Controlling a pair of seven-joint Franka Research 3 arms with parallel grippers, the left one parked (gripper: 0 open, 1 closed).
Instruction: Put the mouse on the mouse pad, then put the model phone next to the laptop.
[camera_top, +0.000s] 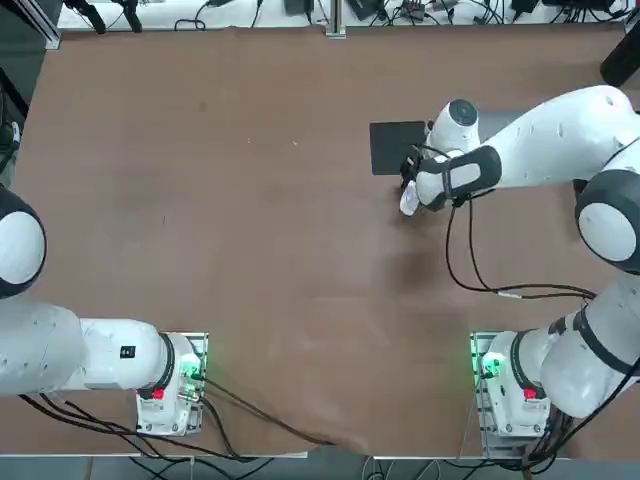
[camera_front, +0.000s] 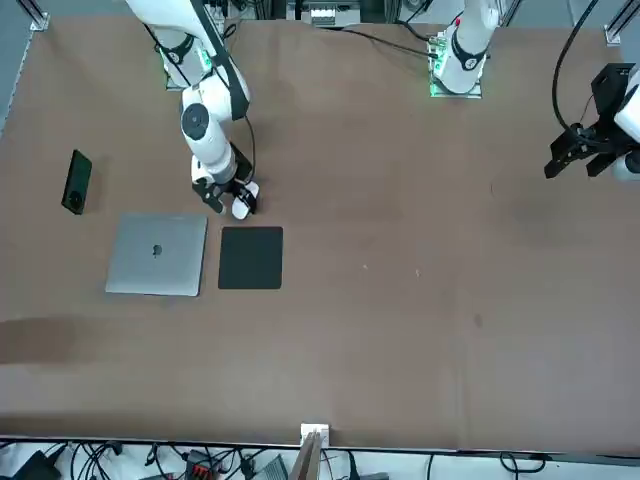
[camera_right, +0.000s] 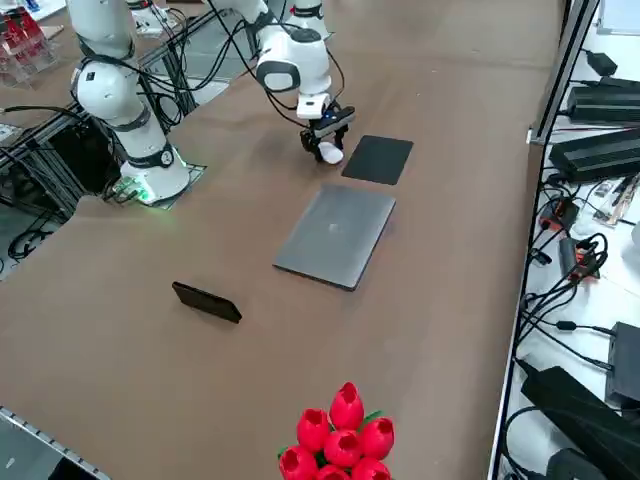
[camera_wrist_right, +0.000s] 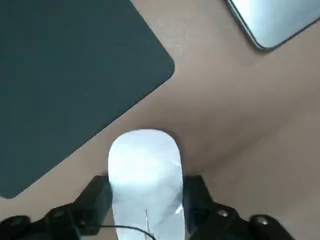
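Bare tabletop (camera_right: 230, 240) runs between laptop (camera_right: 337, 234) and phone (camera_right: 207, 301) — passable (flowers (camera_right: 340, 440) nearer the camera).

The tabletop (camera_front: 400, 300) looks smooth and matt, brown all over, with a few faint scuffs. Near its centre in the front view, the mouse pad (camera_front: 250, 258) is flat, dark and matt, with a fine, even surface. At nine o'clock from it, the laptop (camera_front: 157, 254) has a silver-grey lid that looks like smooth metal with a satin sheen; its logo is darker. At ten o'clock from the laptop, the model phone (camera_front: 76, 182) looks dark, smooth and slightly glossy. The mouse (camera_wrist_right: 146, 185) is white, smooth and glossy, like plastic, with bright reflections. The right gripper (camera_wrist_right: 147, 205) has dark, matt fingers and shiny metal-looking screws (camera_wrist_right: 222, 213).
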